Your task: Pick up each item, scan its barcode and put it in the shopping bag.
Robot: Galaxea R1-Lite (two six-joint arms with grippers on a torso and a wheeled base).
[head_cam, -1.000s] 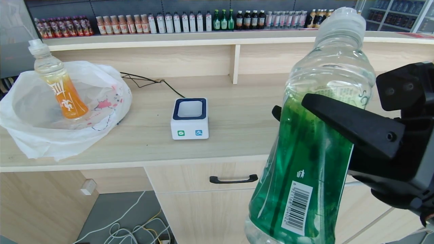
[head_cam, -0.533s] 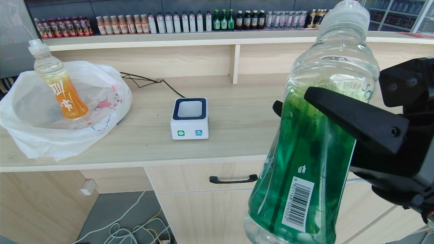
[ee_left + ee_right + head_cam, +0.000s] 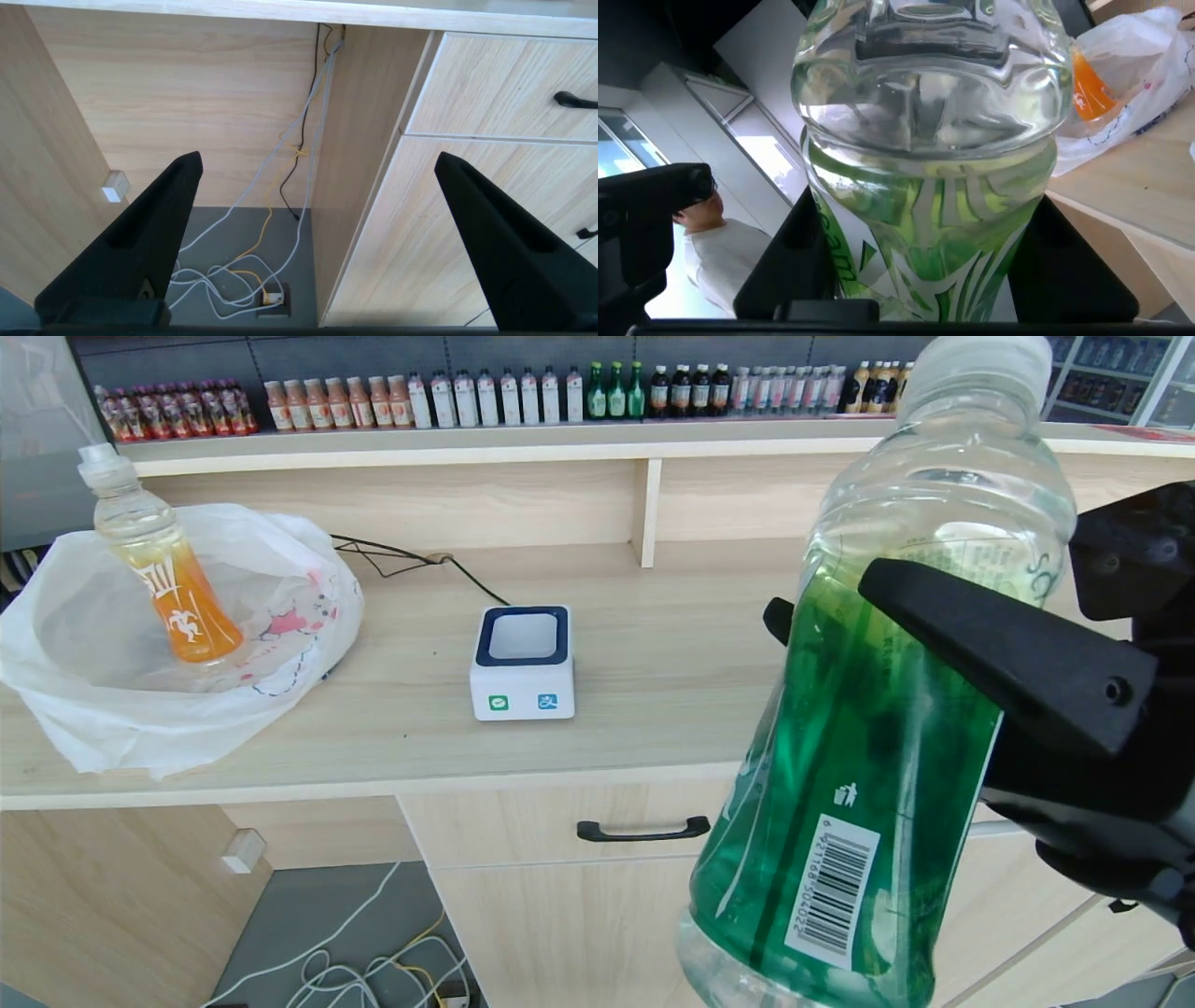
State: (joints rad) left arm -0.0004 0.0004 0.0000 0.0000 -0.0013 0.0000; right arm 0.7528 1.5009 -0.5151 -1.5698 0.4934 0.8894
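Two bottles are what you need to track. Your right gripper [image 3: 822,602] is clamped on the clear plastic bottle with a green label [image 3: 868,775], holding it in the air close to the head camera, on the right of that view and clear of the light wooden counter [image 3: 653,681]. One black finger [image 3: 990,653] crosses the near face of the bottle about where the label begins. The other is mostly hidden behind it, with just its tip poking out on the far side, so the hold there looks firm but you can't fully confirm it. In the head view the bottle leans with its pale cap [image 3: 980,364] toward the upper right and its base toward the lower left. The black-and-white barcode [image 3: 831,887] sits low on the label, facing the head camera. From the right wrist camera you look along the bottle [image 3: 924,187], with a finger on each side of it. The white cube scanner with a dark blue rim [image 3: 522,663] stands on the counter to the left of the held bottle, well apart from it, window facing up. Farther left, the white plastic shopping bag [image 3: 103,709] lies open on the counter with the slim bottle of orange drink [image 3: 177,588] leaning inside it. Your left gripper [image 3: 318,161] hangs low with its jaws spread wide and nothing between them, facing the cabinet front below the counter, above loose cables [image 3: 243,271] on the floor.
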